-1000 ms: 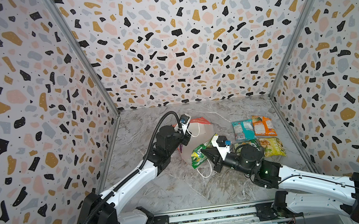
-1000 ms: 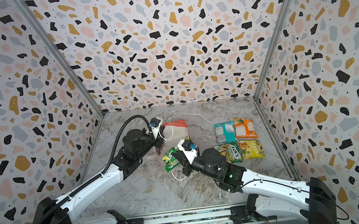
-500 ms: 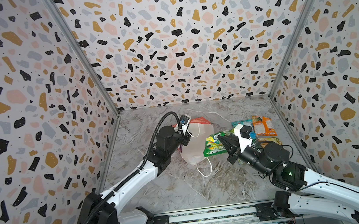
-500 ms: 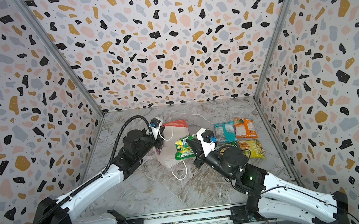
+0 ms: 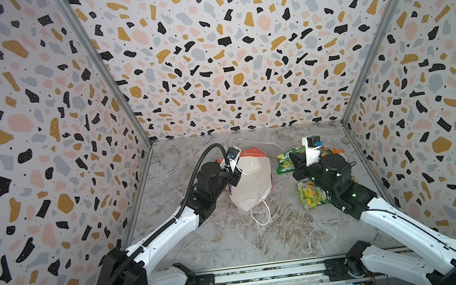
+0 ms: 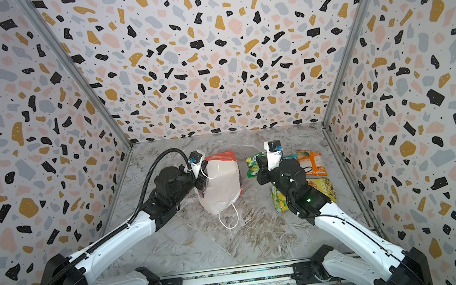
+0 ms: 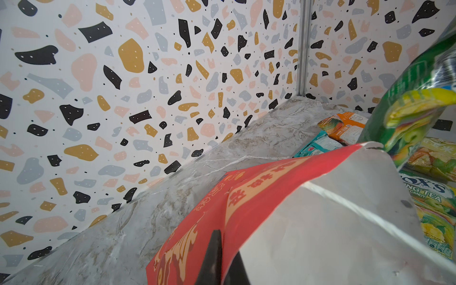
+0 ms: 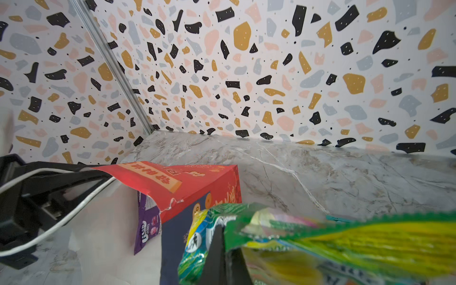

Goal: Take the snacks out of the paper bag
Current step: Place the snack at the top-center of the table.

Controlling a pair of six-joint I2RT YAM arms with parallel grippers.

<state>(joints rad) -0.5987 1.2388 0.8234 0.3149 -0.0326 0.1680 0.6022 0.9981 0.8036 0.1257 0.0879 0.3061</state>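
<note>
We count one red paper bag, two arms, two green-yellow snack packets, one teal packet, one orange packet, one yellow packet, one purple packet.

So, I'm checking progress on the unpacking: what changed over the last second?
The right gripper, shut on a green-yellow packet, carried it from the paper bag mouth rightward toward the packets already out. The left gripper stayed clamped on the bag's rim; bag and laid-out packets unmoved.

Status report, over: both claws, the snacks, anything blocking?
Left claw shut on bag rim. Right claw shut on green packet, held out of the bag. Purple packet at bag's opening. Nothing blocking.
</note>
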